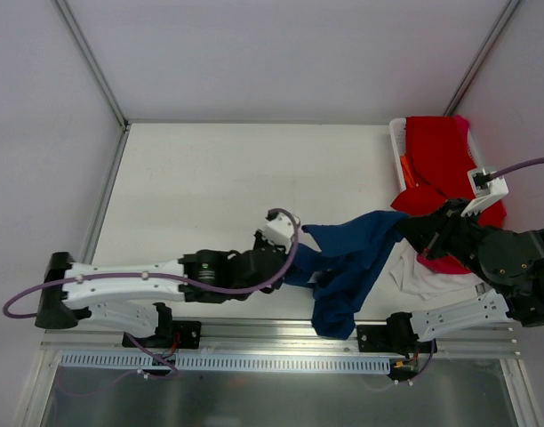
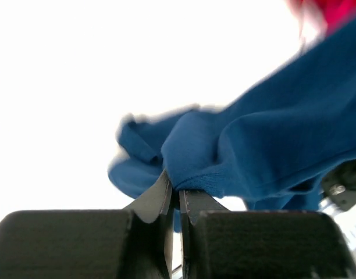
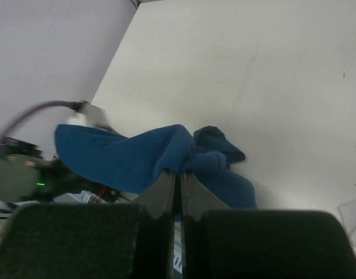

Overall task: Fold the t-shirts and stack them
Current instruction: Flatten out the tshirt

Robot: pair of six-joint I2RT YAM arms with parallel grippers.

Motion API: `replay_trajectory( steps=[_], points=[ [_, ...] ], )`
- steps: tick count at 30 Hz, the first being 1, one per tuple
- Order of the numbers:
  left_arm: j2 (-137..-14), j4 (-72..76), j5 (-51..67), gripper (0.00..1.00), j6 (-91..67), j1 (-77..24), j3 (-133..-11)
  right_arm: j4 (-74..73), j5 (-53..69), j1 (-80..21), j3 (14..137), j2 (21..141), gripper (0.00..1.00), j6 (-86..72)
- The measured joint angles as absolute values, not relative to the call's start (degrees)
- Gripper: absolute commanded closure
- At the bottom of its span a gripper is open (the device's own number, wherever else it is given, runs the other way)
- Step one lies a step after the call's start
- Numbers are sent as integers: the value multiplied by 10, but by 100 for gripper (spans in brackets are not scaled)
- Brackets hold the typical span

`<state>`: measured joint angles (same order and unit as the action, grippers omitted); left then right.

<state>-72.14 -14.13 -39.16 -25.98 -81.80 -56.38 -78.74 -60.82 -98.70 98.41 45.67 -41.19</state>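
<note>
1. Across the lower middle of the top view, the navy t-shirt [image 1: 352, 258] hangs strung between the arms. The left gripper [image 1: 294, 263] is clamped on its left end and the right gripper [image 1: 414, 233] on its right. The cloth is bunched and twisted, and a tail droops toward the near rail [image 1: 254, 334]. A hard pull could likely drag that tail over the edge or lock the twist in. The white t-shirt [image 1: 423, 280] lies under the right arm, so a low sweep may shove it. The red t-shirt [image 1: 436, 151] fills the basket [image 1: 396, 142] at upper right. The bare table [image 1: 210, 187] in the upper left offers the room to spread.

2. Left wrist view: the jaws are closed on a thin hem fold of the navy t-shirt [image 2: 271, 145] at lower centre, at the left gripper [image 2: 174, 195]. It's a small bite, and tension could probably slip it free.

3. Right wrist view: the right gripper [image 3: 179, 177] pinches a thin bit of the navy t-shirt [image 3: 125, 154]. Layers may be caught together, so the shirt might not open flat. Bare table [image 3: 271, 75] spreads across the upper right.
</note>
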Motion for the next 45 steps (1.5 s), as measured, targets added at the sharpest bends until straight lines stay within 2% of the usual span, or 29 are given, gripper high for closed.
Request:
replay_trajectory(
  steps=[7,13,17,26,32,36,41,45],
  points=[
    [-555,-296,-466,100,-187,-818,-710,-787,-633,-987,983,482,99,-396],
    [-528,-425,-528,100,-144,-818,-838,-782,-644,-987,944,480,100,-367],
    [-540,-499,-524,100,-119,-818,-929,-716,-608,-987,899,467,100,-273],
    [-521,-540,-240,100,-39,-818,-1104,-518,-368,-987,976,477,99,-74],
    [-431,-521,-33,100,-21,-817,-1124,-423,-245,-987,972,413,99,-33],
    [-384,-508,26,100,-20,-811,-1124,-383,-216,-987,957,376,100,-11],
    [-351,-499,-14,100,-18,-805,-1053,-366,-267,-987,918,354,100,19],
    [-347,-484,-153,100,-17,-805,-943,-353,-396,-988,867,331,100,54]
  ],
)
